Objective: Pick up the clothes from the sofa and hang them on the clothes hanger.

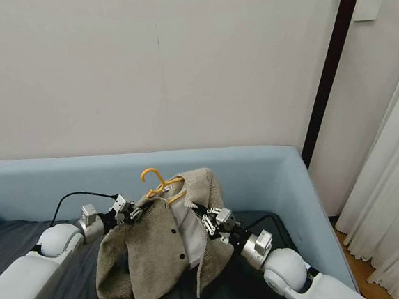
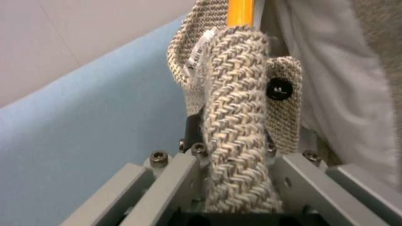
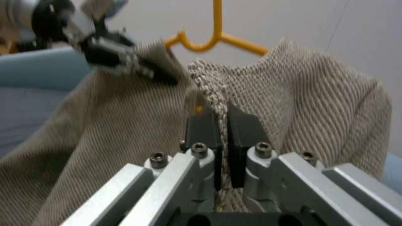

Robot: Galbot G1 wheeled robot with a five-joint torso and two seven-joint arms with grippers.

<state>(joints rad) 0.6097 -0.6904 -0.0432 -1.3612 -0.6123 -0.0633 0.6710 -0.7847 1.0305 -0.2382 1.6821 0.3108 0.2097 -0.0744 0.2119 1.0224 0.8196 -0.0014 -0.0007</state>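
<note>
Left gripper [image 1: 133, 210] and right gripper [image 1: 203, 218] both clamped on the jacket [image 1: 152, 248] — soft, limp, probably light; thick woven edges near the collar judged the best holds.

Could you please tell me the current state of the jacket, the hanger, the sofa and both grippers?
Beige herringbone woven jacket: draped on the hanger, front open, held up over the sofa seat.
Orange-yellow plastic hanger: inside the jacket's shoulders, hook free, hung on nothing.
Left gripper: shut on the jacket's shoulder edge.
Right gripper: shut on the jacket's front edge.
Light blue sofa: beneath the jacket.
</note>
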